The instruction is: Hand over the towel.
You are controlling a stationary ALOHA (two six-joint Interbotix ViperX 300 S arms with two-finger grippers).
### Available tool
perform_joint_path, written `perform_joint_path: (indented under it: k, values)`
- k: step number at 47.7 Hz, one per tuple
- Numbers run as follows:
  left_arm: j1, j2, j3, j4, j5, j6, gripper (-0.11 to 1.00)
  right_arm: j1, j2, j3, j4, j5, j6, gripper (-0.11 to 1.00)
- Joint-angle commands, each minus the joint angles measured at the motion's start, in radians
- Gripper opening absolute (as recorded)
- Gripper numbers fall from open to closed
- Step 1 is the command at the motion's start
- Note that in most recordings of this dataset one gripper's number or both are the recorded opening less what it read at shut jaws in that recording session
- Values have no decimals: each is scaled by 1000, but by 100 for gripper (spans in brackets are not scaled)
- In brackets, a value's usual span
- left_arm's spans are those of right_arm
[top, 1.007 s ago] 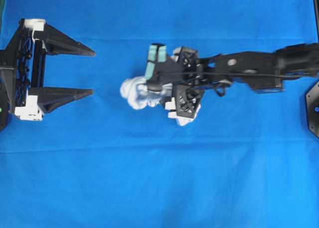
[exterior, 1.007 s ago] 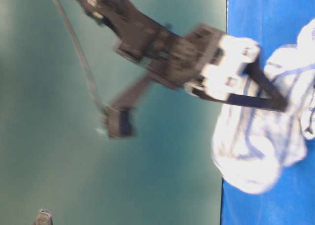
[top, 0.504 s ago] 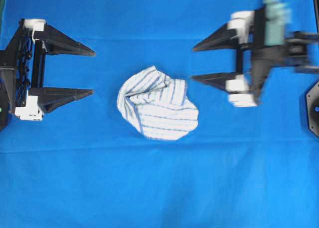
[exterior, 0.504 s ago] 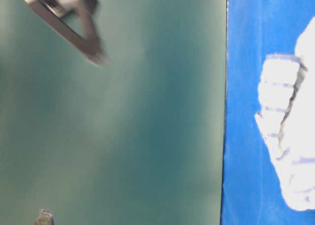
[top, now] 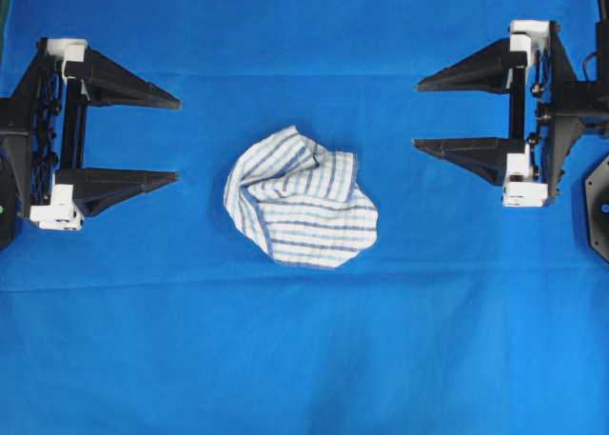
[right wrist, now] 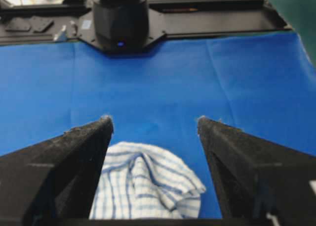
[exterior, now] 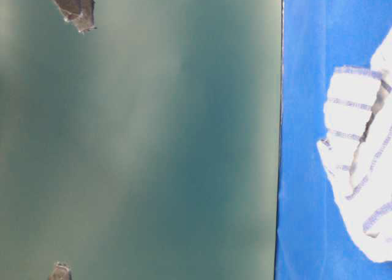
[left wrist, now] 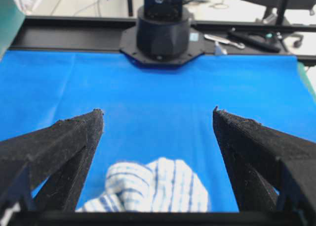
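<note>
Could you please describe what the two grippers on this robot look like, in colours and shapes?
Both the left gripper and the right gripper are matte black, each with two long wedge-shaped fingers tapering to points. White plastic blocks sit where the fingers meet a black lattice-patterned frame. In the wrist views the finger surfaces look rough and grainy.

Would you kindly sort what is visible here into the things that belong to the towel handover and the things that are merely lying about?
Part of the job:
- small white crumpled cloth towel with thin blue and grey stripes, lying free
- left gripper, open
- right gripper, open

Just lying about:
- large plain blue cloth covering the table
- small tools behind the far arm's base
</note>
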Motion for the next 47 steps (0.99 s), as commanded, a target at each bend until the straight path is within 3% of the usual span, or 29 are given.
perform_joint_path:
  k: [1,15,22,32,38,47]
  values:
    - [-2,-32,-5,-2,23,5,94,3,-28,-9,-2,-5,-2,72]
    - [-2,-316,61,-2,276,-2,93,2,-267,58,-14,143,-6,70]
    - [-2,-479,144,-2,370,2,92,0,-428,176,-26,167,-6,70]
    - [-2,-675,296,-2,400,2,91,-17,-635,365,-31,163,-6,70]
    - [-3,-733,371,-2,399,-12,91,-31,-664,443,-26,143,0,70]
    - [-2,-750,417,-3,383,-17,91,-38,-589,499,-3,49,5,70]
